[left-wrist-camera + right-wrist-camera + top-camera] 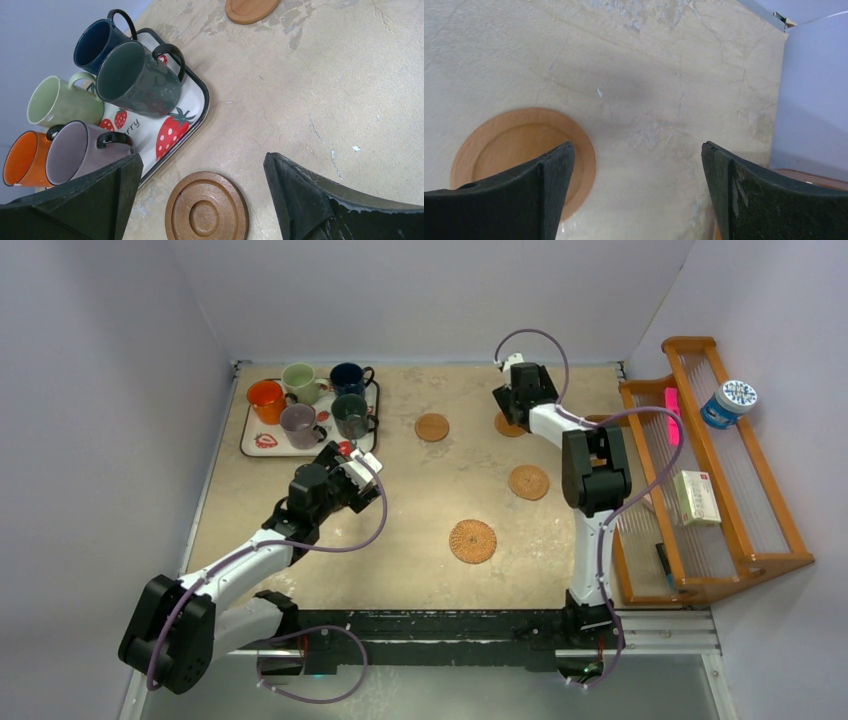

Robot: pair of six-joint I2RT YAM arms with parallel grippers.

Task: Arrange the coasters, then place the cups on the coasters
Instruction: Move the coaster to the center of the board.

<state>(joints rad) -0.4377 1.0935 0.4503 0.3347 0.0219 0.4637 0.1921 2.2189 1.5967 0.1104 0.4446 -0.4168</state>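
Five cups stand on the strawberry-print tray (262,443) at the back left: orange (267,400), pale green (299,382), navy (347,377), mauve (299,424) and dark green (351,415). My left gripper (345,462) hangs open just off the tray's near right corner. In its wrist view the left gripper (202,157) straddles a dark ringed coaster (206,207) lying on the table. Open too, my right gripper (512,405) hovers at the back over a plain tan coaster (509,145), which its left finger (544,190) overlaps. Other coasters: plain (432,427), woven (529,482), larger woven (472,541).
A wooden rack (760,530) fills the right side, holding a blue-and-white jar (728,405), a small box (697,497) and a pink item (672,415). Walls close in the left, back and right. The tray's black rim (206,102) lies close to my left finger.
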